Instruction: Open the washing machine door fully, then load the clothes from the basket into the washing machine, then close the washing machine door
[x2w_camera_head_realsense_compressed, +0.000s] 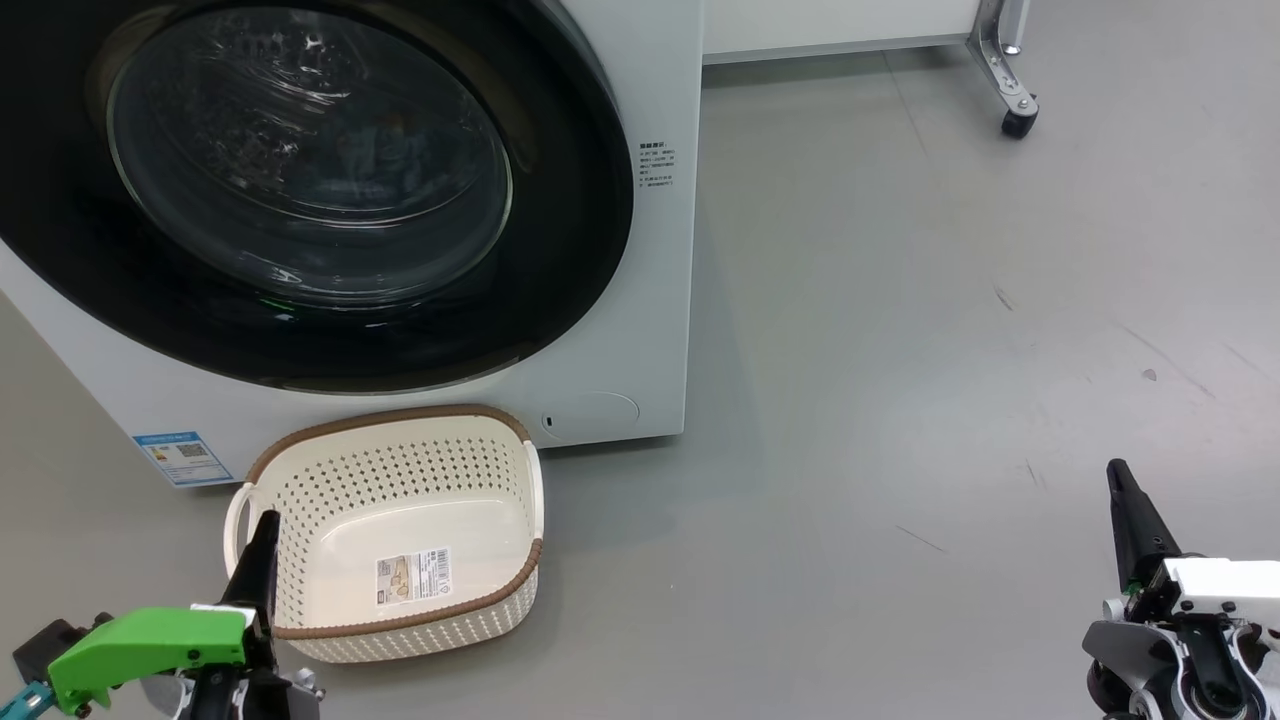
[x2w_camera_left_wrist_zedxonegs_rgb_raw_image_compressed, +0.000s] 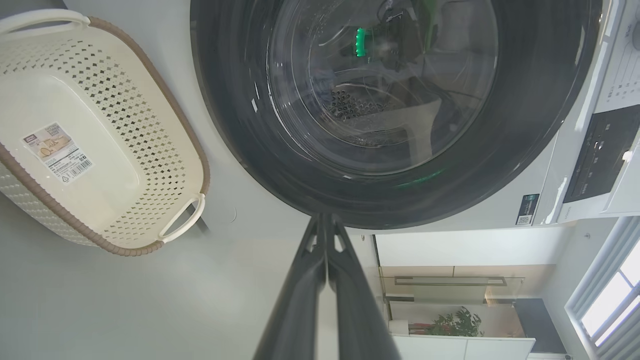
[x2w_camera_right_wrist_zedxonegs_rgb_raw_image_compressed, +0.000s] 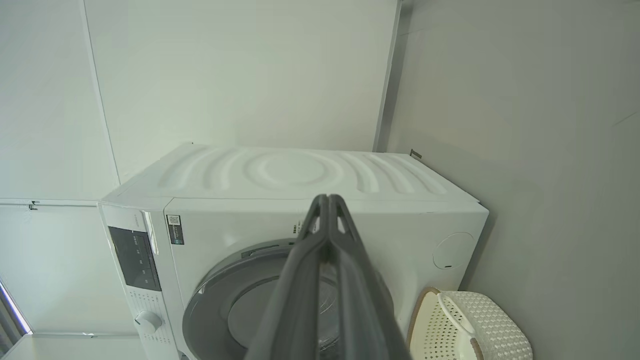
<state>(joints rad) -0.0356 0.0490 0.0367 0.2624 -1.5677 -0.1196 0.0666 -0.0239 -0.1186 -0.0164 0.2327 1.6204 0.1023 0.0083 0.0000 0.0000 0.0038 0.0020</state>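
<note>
Floor, head view: grey floor runs wide to the right of the washer, which stands at upper left.
Door, head view: door lies flush in the washer's front, its black rim unbroken all round; shut, by the look of it.
Basket, head view: basket sits on the floor just before the washer, below the door; inside it is nothing but its label.
Left pincer, head view: left pincer is low at the left, its tip over the basket's near-left rim, carrying nothing.
Right pincer, head view: right pincer is low at the right, well apart from basket and washer, carrying nothing.
Door, left wrist view: flush again; the drum shows dimly through the glass among reflections.
Clothes, left wrist view: none in the basket; behind the glass it is too dim to tell them.
Left pincer, left wrist view: fingers pressed together, empty, pointing toward the door's rim.
Washer, right wrist view: door flush with the front, basket just beside the washer's lower corner.
Right pincer, right wrist view: fingers pressed together, empty.
Done, as judged: basket emptied and door closed, so opening, loading and closing all look finished.
Left, as judged: nothing plain; the one doubt is that the clothes cannot be confirmed inside the drum.
</note>
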